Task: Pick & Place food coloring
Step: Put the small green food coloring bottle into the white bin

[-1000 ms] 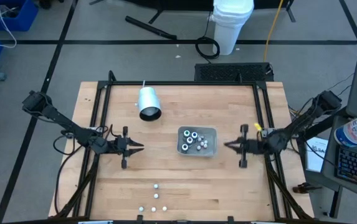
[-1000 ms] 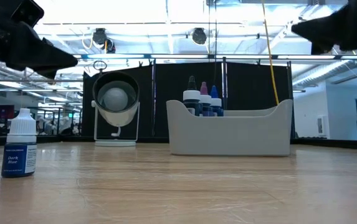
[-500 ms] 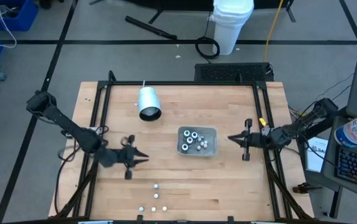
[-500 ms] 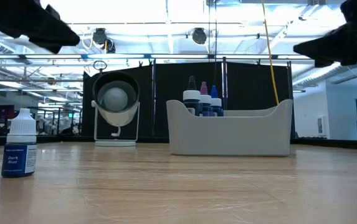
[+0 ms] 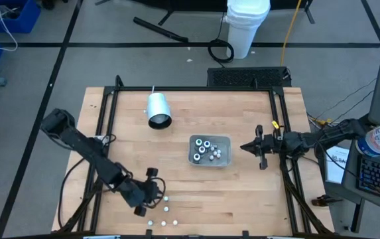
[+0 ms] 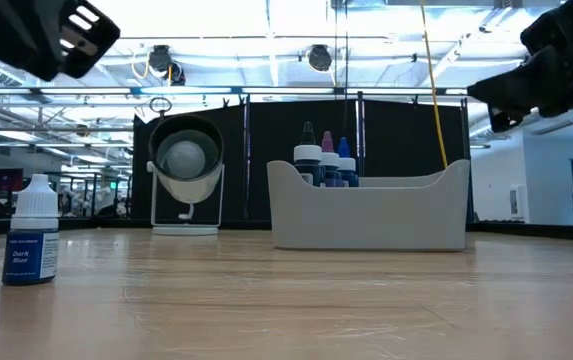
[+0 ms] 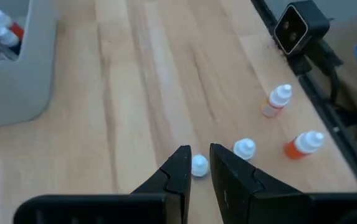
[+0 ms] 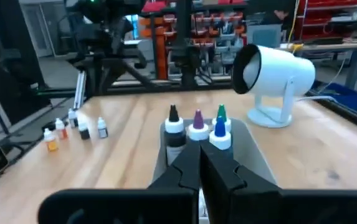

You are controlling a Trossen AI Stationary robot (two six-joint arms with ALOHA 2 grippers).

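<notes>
I have the left gripper (image 7: 200, 167) low over the near edge of the bench (image 5: 243, 192), fingers slightly apart with one white-capped food coloring bottle (image 7: 199, 165) showing in the gap between them; I cannot tell whether they touch it. Beside it stand four more loose bottles (image 7: 245, 148), tiny, white caps, two with orange bodies (image 7: 303, 144). In the low view one nearby reads dark blue (image 6: 33, 232). More bottles (image 5: 207, 149) stand upright inside the grey tray (image 5: 224, 139) mid-bench, with black, purple, green and blue tips. The right gripper (image 5: 244, 147) hangs just right of the tray, fingers pressed together, holding nothing. A white cylinder (image 5: 156, 109) lies behind
</notes>
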